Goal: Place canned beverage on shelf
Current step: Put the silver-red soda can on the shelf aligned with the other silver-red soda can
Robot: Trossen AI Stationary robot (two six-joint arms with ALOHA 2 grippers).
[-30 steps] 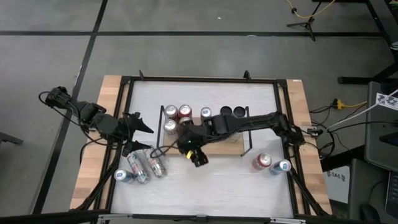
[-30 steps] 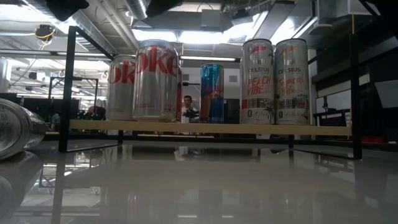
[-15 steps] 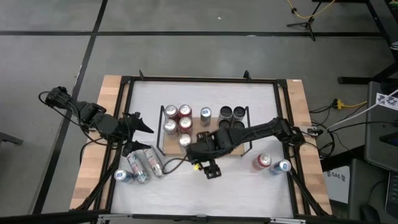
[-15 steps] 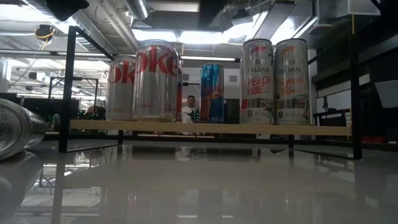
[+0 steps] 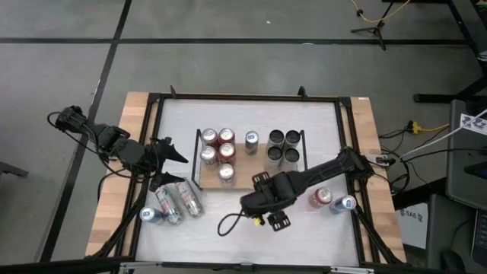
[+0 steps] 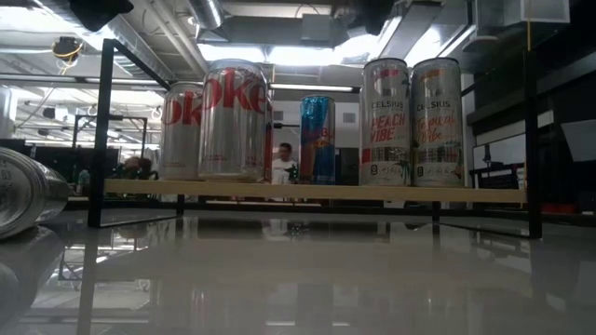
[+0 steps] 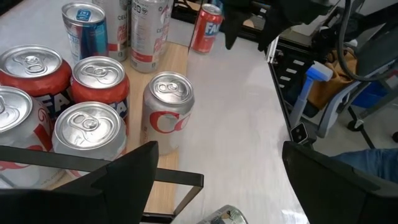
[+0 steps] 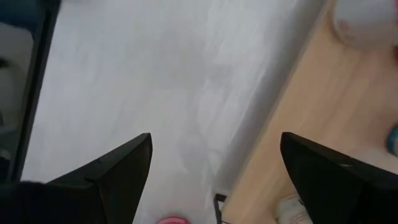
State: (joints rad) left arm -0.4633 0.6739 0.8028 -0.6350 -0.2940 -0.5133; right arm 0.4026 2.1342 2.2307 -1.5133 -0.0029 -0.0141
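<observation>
The shelf is a light wooden board with black end rails in the middle of the table. Several cans stand upright on it: red and silver ones at the left, a blue one, and tall white ones at the right. A silver-and-red can stands at its near left, also seen in the left wrist view. My right gripper is open and empty over the table just near of the shelf; its wrist view shows bare table and the board's edge. My left gripper is open and empty left of the shelf.
Two silver cans lie on the table near left, with a blue one beside them. A red can and a blue can stand at the near right. A black frame rims the table. A person shows far behind.
My right gripper has drawn back from over the shelf's near left part, toward the table's near edge and to the right. The silver-and-red can it covered now stands in the open on the shelf.
</observation>
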